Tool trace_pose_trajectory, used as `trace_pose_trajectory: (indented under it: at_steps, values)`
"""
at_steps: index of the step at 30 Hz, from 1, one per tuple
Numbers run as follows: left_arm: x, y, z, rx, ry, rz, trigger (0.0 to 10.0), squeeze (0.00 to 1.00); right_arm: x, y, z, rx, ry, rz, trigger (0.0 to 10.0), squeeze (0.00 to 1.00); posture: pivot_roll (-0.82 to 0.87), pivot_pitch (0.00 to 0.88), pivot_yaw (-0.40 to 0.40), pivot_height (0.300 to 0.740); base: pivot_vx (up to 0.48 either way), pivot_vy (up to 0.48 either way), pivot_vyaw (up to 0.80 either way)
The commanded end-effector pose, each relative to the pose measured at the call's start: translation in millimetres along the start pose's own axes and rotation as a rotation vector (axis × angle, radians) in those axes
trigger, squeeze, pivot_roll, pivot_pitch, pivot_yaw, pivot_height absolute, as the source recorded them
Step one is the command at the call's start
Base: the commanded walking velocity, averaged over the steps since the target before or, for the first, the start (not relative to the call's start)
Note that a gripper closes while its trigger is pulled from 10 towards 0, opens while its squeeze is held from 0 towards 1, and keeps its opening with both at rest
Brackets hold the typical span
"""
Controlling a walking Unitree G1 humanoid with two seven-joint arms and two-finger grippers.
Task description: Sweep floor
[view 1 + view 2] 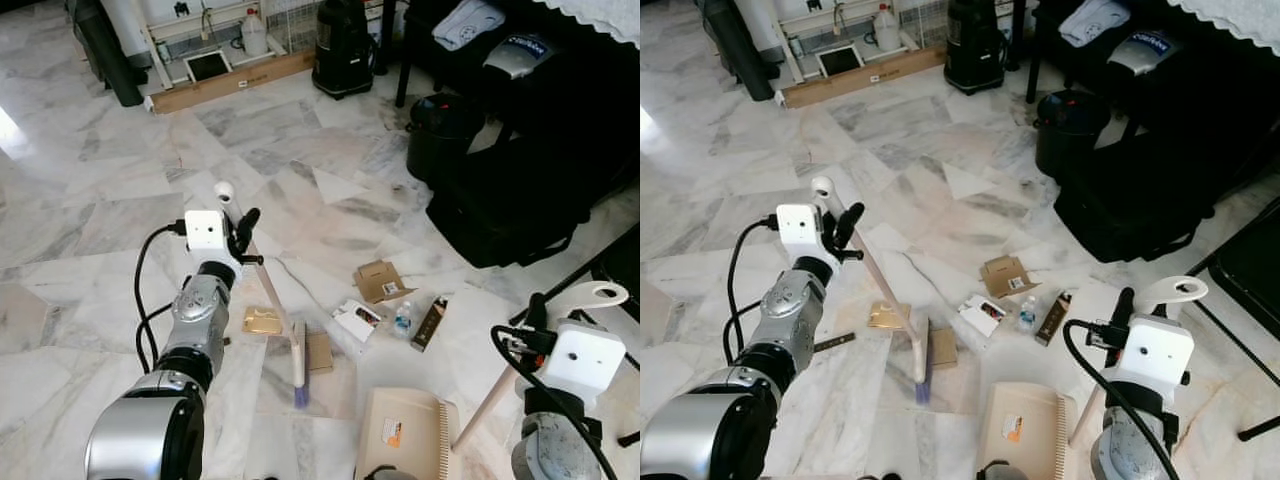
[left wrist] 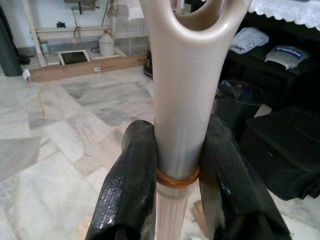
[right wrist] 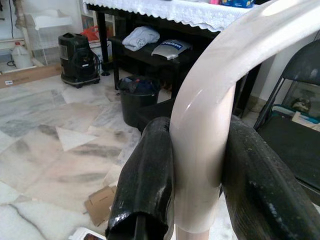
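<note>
My left gripper (image 1: 243, 235) is shut on the upper part of a cream broom handle (image 2: 177, 100), its black fingers (image 2: 127, 185) pressing both sides. The stick slants down to the broom head (image 1: 298, 365), which rests on the marble floor. My right gripper (image 3: 200, 175) is shut on the curved cream handle (image 1: 590, 295) of a beige dustpan (image 1: 405, 432) that lies on the floor close in front of me. Litter is scattered just beyond the broom head: a gold packet (image 1: 263, 321), a cardboard box (image 1: 381, 281), a small white packet (image 1: 357, 320), a little bottle (image 1: 402, 318) and a dark carton (image 1: 430, 322).
A black bin (image 1: 443, 130) and a large black bag (image 1: 520, 200) stand at the right under a dark table. Dark chair legs (image 1: 610, 270) are near my right arm. A black vacuum (image 1: 343, 45) and a long cardboard box (image 1: 230, 82) line the far wall.
</note>
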State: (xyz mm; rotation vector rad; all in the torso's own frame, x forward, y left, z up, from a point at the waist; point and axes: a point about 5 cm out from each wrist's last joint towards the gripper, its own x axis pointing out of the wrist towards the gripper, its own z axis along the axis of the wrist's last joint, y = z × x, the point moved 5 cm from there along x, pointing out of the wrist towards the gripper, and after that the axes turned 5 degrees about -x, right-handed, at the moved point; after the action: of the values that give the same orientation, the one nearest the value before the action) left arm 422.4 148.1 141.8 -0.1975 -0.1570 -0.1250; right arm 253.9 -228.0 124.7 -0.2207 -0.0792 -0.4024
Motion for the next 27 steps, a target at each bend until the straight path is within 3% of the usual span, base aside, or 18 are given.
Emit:
trace_pose_trajectory:
  at_steps: [1, 20, 27]
  values:
    - [3.5, 3.5, 9.9, 0.012, -0.035, 0.011, 10.0, 0.00, -1.2, -2.3, 9.9, 0.008, -0.031, -0.007, 10.0, 0.00, -0.19, 0.199, 0.056, 0.740, 0.000, 0.000, 0.00]
    - [3.6, -2.5, 3.1, 0.019, -0.007, 0.005, 10.0, 0.00, -0.2, -0.6, 10.1, 0.011, -0.026, 0.004, 10.0, 0.00, -0.19, 0.203, 0.052, 0.740, 0.000, 0.000, 0.00]
    - [6.3, 4.7, 16.0, 0.021, -0.066, 0.066, 10.0, 0.00, 0.0, -0.3, 10.2, 0.014, -0.027, 0.005, 10.0, 0.00, -0.19, 0.203, 0.052, 0.740, 0.000, 0.000, 0.00]
